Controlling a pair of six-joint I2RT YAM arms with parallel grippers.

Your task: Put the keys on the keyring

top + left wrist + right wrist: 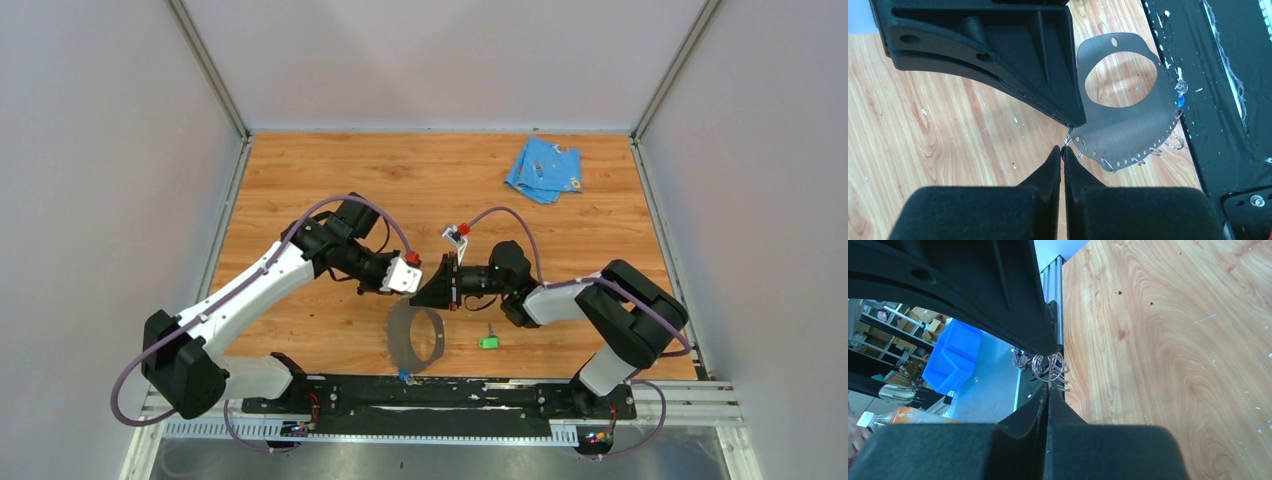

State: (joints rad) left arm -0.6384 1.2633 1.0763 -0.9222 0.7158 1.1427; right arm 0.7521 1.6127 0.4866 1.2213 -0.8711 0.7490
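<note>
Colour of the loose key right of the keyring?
The key's head is green; best in top external.

Scanning for lettering now, and nothing comes up readable. The light-blue cloth (543, 170), well beyond the right claw (430, 292) at the far side of the table, carries small printed marks, but they are too tiny to make out.

Top camera: high, behind the arm bases, looking steeply down on the whole table (330, 180). Left wrist camera: close in, looking past the left gripper (1063, 150) onto the keyring (1128, 120). Right wrist camera: closer still, rolled sideways past the right gripper (1049, 389), toward the room beyond. All three share the spot where both grippers meet.
</note>
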